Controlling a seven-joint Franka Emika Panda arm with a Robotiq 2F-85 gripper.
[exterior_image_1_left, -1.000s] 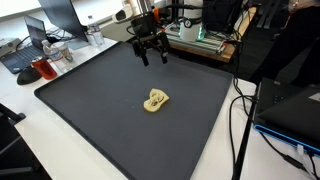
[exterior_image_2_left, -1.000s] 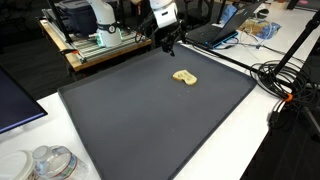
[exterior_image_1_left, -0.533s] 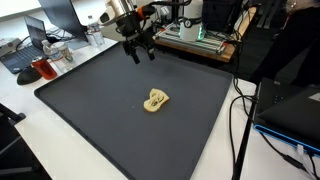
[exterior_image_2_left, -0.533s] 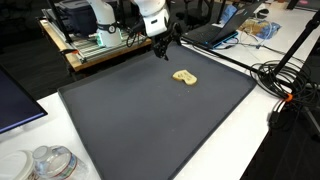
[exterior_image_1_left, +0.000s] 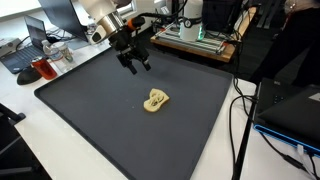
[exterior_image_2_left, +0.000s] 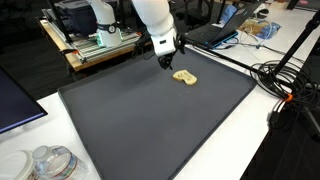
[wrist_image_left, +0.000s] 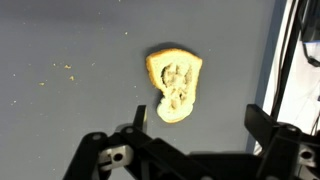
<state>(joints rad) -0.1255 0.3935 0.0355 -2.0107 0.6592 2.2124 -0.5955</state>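
- Tan piece (exterior_image_1_left: 155, 100), a slice of bread with a torn middle, lies flat on the dark mat (exterior_image_1_left: 90, 110), well inside the mat's edges, and nothing touches it.
- Gripper (exterior_image_1_left: 138, 68) hangs open and empty above the mat, between the mat's far edge and the piece.
- Small change in the last second: the gripper was near the mat's far side, and it is still there, only slightly shifted and lower. More of the white arm leans in behind it.
- In an exterior view the gripper (exterior_image_2_left: 165, 62) is still well back toward the mat's far edge, much as it was a second ago.
- That means the gap to the piece has changed only a little, and there is no contact yet. The gripper is behind the piece, not over it.
- Jaw spread matches the earlier frames: wide then, wide now.
- The piece itself hasn't budged on the mat from one frame to the next.
- Wrist view shows the piece (wrist_image_left: 175, 85) in full ahead of the spread fingers of the gripper (wrist_image_left: 180, 140), with pale crumbs on the mat off to one side.
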